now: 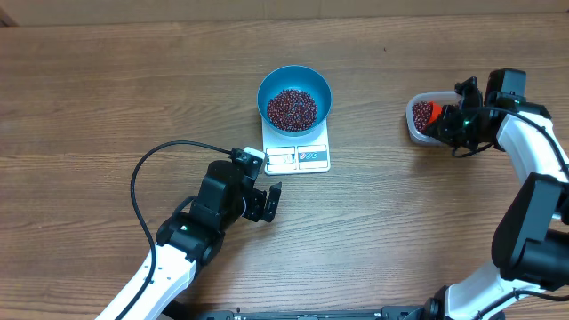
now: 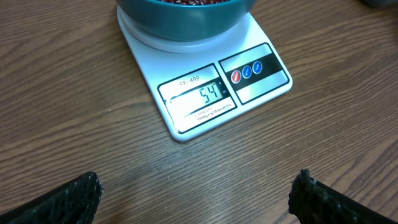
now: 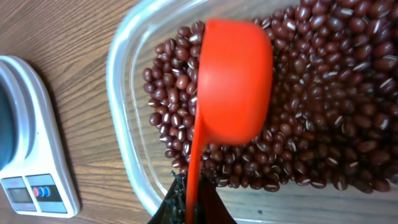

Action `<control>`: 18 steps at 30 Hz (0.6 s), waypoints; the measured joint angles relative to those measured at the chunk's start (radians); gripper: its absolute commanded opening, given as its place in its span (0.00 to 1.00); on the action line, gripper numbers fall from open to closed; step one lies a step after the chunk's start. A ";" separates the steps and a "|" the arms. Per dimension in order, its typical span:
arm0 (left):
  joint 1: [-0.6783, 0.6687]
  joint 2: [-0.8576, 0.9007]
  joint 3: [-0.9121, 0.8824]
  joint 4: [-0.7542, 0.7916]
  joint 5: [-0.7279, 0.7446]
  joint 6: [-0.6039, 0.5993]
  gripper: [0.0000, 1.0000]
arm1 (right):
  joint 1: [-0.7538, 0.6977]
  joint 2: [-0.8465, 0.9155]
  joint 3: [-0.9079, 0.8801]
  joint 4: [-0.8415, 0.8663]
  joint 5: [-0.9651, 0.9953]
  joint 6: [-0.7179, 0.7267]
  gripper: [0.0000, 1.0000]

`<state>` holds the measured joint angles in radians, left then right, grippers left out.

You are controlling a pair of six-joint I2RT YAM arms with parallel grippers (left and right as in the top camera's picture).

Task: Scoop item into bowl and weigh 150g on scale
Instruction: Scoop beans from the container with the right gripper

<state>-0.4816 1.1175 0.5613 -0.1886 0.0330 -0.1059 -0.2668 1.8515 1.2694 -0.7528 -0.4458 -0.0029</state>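
A blue bowl (image 1: 294, 98) holding dark red beans (image 1: 292, 108) stands on the white scale (image 1: 302, 158), whose display (image 2: 200, 96) is lit. My left gripper (image 1: 269, 203) is held open above the table just below and left of the scale, nothing between its fingers (image 2: 71, 199). At the far right my right gripper (image 1: 447, 123) is shut on the handle of a red scoop (image 3: 231, 90). The scoop's cup lies turned on its side among the beans (image 3: 323, 93) in a clear tub (image 1: 425, 118).
The clear tub's rim (image 3: 121, 124) lies between the scoop and the scale's edge (image 3: 37, 143). A black cable (image 1: 156, 164) loops over the table by the left arm. Bare wood surrounds the scale.
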 measured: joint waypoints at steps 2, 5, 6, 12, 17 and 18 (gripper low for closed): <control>0.000 0.000 0.000 0.000 0.000 0.000 0.99 | -0.008 0.003 0.000 0.000 -0.026 0.003 0.04; 0.000 0.000 0.000 -0.002 0.000 0.000 1.00 | -0.015 0.007 0.000 -0.003 -0.056 0.008 0.04; 0.000 0.000 0.000 -0.002 0.000 0.000 0.99 | -0.020 0.009 0.000 -0.005 -0.068 0.011 0.04; 0.000 0.000 0.000 -0.003 0.000 0.000 1.00 | -0.071 0.025 0.000 -0.012 -0.166 0.020 0.04; 0.000 0.000 0.000 -0.007 0.000 0.000 1.00 | -0.109 0.027 0.000 -0.029 -0.221 0.029 0.04; 0.000 0.000 0.000 -0.009 0.000 0.000 0.99 | -0.114 0.027 0.000 -0.032 -0.230 0.029 0.04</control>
<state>-0.4816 1.1175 0.5613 -0.1974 0.0330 -0.1062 -0.3809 1.8786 1.2690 -0.7849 -0.6762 0.0265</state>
